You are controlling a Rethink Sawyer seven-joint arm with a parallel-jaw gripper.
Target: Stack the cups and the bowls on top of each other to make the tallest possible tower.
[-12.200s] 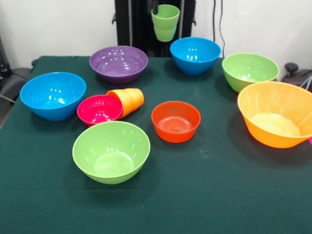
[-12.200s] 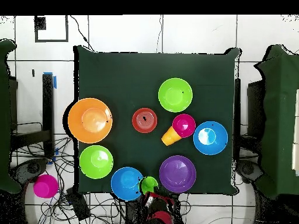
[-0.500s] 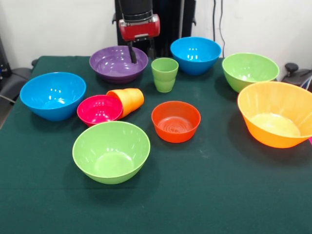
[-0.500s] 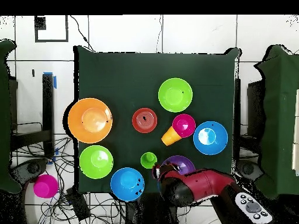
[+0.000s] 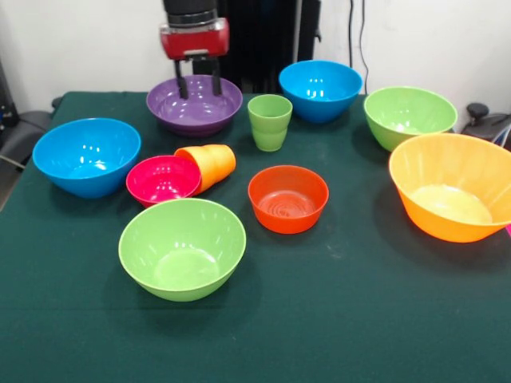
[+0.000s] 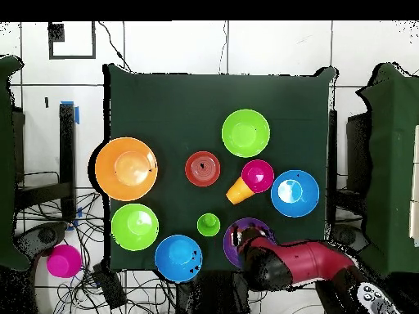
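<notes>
The dark green tabletop [image 5: 359, 319] carries every piece unstacked, against a white wall with black cables. The claw [image 5: 200, 86] hangs over the purple bowl [image 5: 194, 104] with its two fingers spread apart, holding nothing. The large orange bowl [image 5: 455, 187] sits at one side of the tabletop. The light green cup [image 5: 269, 122] stands upright just beside the purple bowl. The orange cup [image 5: 209, 165] lies tipped against the magenta bowl [image 5: 163, 180].
</notes>
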